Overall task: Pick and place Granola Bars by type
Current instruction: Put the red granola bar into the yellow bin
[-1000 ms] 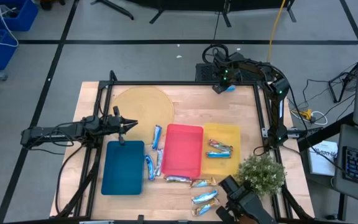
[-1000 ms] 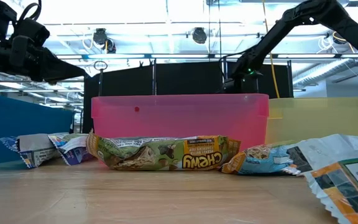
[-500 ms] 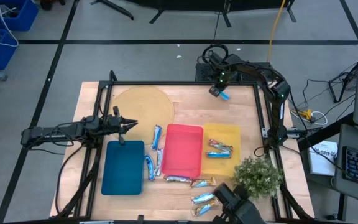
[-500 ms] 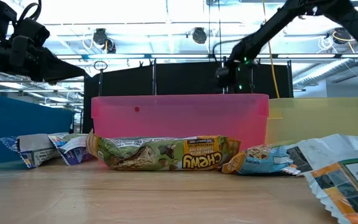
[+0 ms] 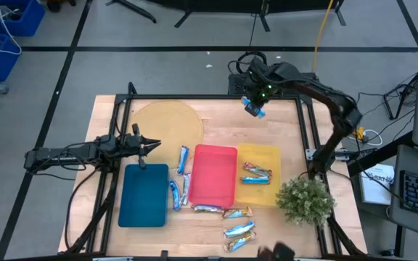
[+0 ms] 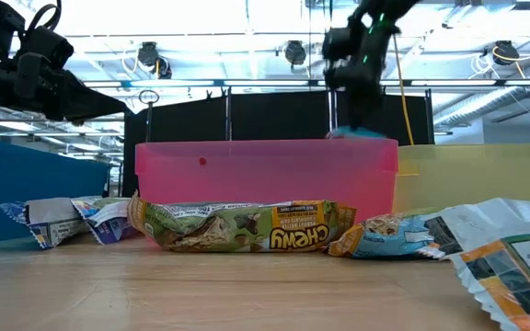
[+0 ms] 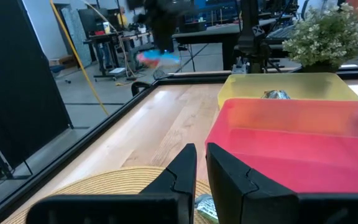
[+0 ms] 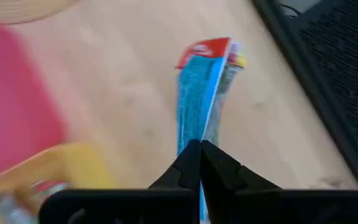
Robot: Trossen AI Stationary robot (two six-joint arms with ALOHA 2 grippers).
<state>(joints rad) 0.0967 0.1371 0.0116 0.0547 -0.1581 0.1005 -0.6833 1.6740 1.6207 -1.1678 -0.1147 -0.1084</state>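
My right gripper [image 5: 255, 106] is shut on a light blue granola bar [image 5: 257, 112] above the table's far edge, beyond the yellow tray [image 5: 267, 154]. My left gripper [image 5: 148, 147] hovers slightly open over the far edge of the blue tray [image 5: 144, 196] and touches nothing. Reddish and light blue bars [image 5: 256, 175] lie in the yellow tray. Several loose bars lie flat on the wood: light blue ones [image 5: 178, 190] between the blue and red trays, and mixed ones [image 5: 236, 221] along the near edge. The red tray [image 5: 214, 175] holds nothing. My right gripper pinches the light blue bar between its two fingers near the middle [image 8: 196, 135]. The fingers lie along the bar, which sticks out beyond the fingertips to its red-printed end [image 8: 211, 48]. In the low view the bar [image 6: 361, 134] hangs below the gripper, lifted clear of the table.
A round woven mat [image 5: 167, 122] lies at the far left of the table. A potted green plant [image 5: 305, 201] stands at the near right corner. Black frame rails [image 5: 307, 138] run along the table's edges. Bare wood lies between the mat and the right gripper.
My right gripper has carried the blue bar from the table's far right corner a little toward the left and near side, and its arm has swung upward. A dark object at the table's near edge has dropped mostly out of view.
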